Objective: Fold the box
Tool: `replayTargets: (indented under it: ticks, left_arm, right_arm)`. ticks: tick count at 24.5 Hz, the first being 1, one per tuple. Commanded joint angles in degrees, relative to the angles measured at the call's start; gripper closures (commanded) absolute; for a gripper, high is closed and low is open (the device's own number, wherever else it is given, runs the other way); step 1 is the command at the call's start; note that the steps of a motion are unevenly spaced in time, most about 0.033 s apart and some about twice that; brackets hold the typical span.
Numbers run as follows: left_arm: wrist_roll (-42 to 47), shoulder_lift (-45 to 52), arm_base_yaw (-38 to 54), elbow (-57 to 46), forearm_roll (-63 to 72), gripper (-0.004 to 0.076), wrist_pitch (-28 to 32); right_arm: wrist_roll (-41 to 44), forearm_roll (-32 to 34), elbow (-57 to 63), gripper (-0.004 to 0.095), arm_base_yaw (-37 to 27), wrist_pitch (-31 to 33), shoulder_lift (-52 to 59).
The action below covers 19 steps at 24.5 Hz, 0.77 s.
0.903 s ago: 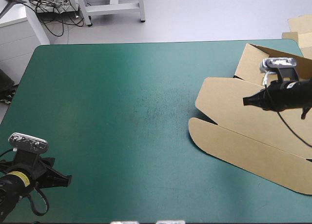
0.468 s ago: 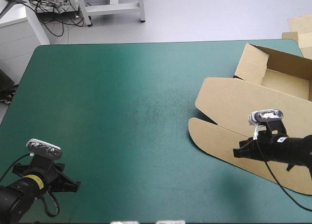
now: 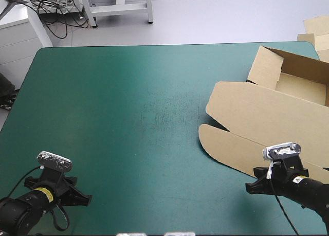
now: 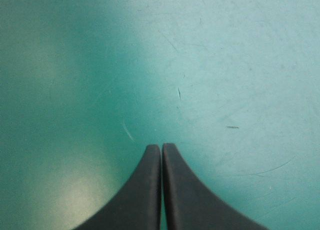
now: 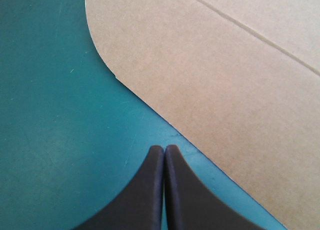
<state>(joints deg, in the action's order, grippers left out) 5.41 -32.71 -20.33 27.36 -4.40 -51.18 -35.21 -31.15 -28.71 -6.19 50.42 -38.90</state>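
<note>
Draws right gripper (image 3: 250,187) back off the brown box (image 3: 267,123) to the near edge, clenched and empty; nudges left gripper (image 3: 87,197) inward, likewise clenched. Leaves box far right, tray raised, lid flat. Probably resting between folds; next needs opening onto the lid's edge.

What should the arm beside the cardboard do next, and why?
Probably open the right gripper and ease it onto the flat flap of the box: its fingers are shut, empty, just short of that edge, over the teal-green cover.
</note>
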Motion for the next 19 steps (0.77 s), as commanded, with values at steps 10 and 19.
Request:
replayTargets:
  ticks: [10,19]
  left_arm:
    - [0.0,-0.23,-0.38,1.29,0.13,0.0734,3.28]
    - [0.2,-0.23,-0.38,1.2,0.09,0.0734,3.31]
  right_arm:
    - [-0.62,-2.16,2.85,0.0923,0.08,-4.65,6.32]
    - [-0.46,-1.92,2.85,0.0923,2.91,-4.74,6.32]
